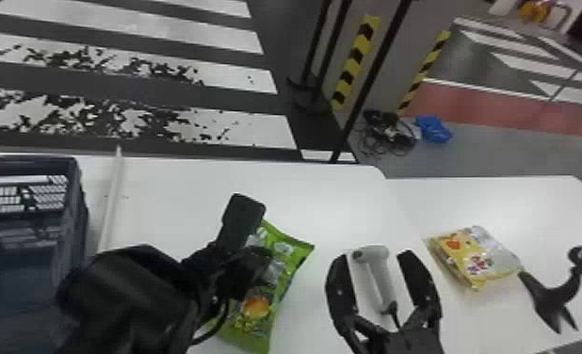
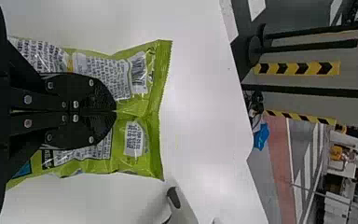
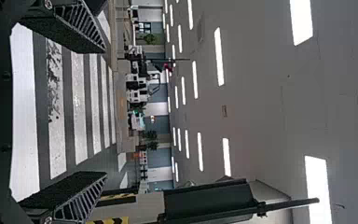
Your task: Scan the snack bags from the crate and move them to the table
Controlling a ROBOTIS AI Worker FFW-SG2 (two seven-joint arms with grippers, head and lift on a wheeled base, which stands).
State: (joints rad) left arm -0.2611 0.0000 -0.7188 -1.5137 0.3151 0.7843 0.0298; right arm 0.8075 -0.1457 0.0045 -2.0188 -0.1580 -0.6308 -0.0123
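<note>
My left gripper (image 1: pixel 253 256) is shut on a green snack bag (image 1: pixel 276 292), held tilted beside the scanner. In the left wrist view, the closed left gripper (image 2: pixel 115 112) pinches the middle of the green bag (image 2: pixel 142 133), whose printed back and barcode label face that camera. My right gripper (image 1: pixel 375 255) stands open, its two fingers on either side of the grey-white handheld scanner (image 1: pixel 383 282) as seen from the head. The right gripper (image 3: pixel 103 112) has nothing between its fingers in its wrist view. A yellow snack bag (image 1: pixel 478 259) lies on the table's right part.
A dark blue crate (image 1: pixel 80 212) stands at the far left, near a thin white strip (image 1: pixel 111 202) on the white table (image 1: pixel 332 202). At the right edge is a black curved object (image 1: pixel 558 292). Posts and a striped pillar stand beyond the table.
</note>
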